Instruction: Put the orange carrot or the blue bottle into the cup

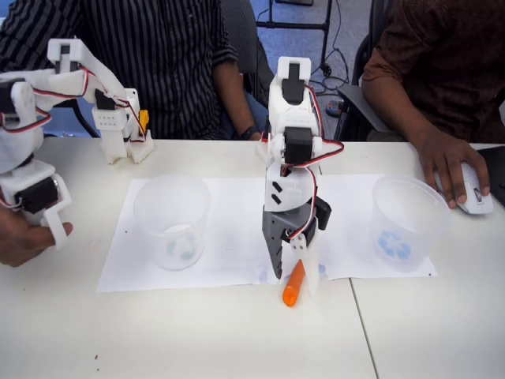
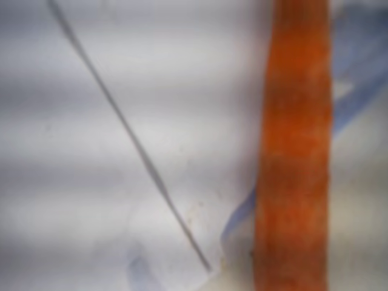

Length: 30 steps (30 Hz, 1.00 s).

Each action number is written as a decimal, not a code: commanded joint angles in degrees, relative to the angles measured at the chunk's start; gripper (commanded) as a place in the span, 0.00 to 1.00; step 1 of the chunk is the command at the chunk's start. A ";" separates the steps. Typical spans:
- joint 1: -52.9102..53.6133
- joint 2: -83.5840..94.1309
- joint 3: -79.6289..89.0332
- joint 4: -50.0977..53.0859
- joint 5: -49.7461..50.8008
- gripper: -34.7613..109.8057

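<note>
Gripper (image 1: 293, 267) points straight down at the near edge of the paper (image 1: 229, 213), fingers lowered to the table (image 1: 197, 332). Dark finger on the picture's left, white finger on the right. The carrot (image 1: 293, 284) lies between and just below them, its far end up between the fingertips, its near end poking out toward the camera onto bare table. The fingers stand close on either side of it; whether they actually press on it cannot be told from the fixed view. Carrot lies flat on the surface, not lifted.

Wrist view, blurred: carrot (image 2: 294, 151) runs as a vertical orange band down the right side, over white paper (image 2: 121, 121) with a thin dark diagonal line and faint blue marks. Fingers not made out there.

Cup (image 1: 172, 221) with the pale teal blotch at its base stands upright on the paper, left of the gripper in the fixed view, well apart from the carrot. A second clear cup (image 1: 409, 223) with a blue mark at its base stands upright at the paper's right edge.

Behind the table: two seated persons. One person's hand (image 1: 446, 166) rests on a white mouse (image 1: 476, 193) at far right.
</note>
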 commanded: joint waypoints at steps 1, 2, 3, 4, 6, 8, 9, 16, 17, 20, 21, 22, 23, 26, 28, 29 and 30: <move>0.35 3.08 -1.23 0.35 -0.44 0.48; 0.35 3.08 -1.23 0.35 -0.44 0.48; 0.53 3.08 -1.23 0.35 -0.44 0.48; 0.62 3.25 -1.23 0.35 -0.44 0.48; 0.79 3.25 -1.23 0.18 -0.44 0.48; 0.79 3.16 -1.23 0.09 -0.53 0.48; 0.70 3.08 -1.23 0.18 -0.53 0.48; 0.26 1.93 -1.23 -0.26 -0.44 0.48; 0.26 1.76 -1.23 -0.26 -0.44 0.48; 0.53 1.49 -1.23 -0.35 -0.44 0.48; 0.53 1.49 -1.23 -0.35 -0.44 0.48; 0.62 1.49 -1.23 -0.35 -0.44 0.48; 0.62 1.49 -1.23 -0.35 -0.44 0.48; 0.53 1.49 -1.23 -0.44 -0.44 0.48; 0.35 1.49 -1.23 -0.44 -0.44 0.48; 0.26 1.41 -1.23 -0.44 -0.44 0.48; 0.18 1.41 -1.23 -0.44 -0.44 0.48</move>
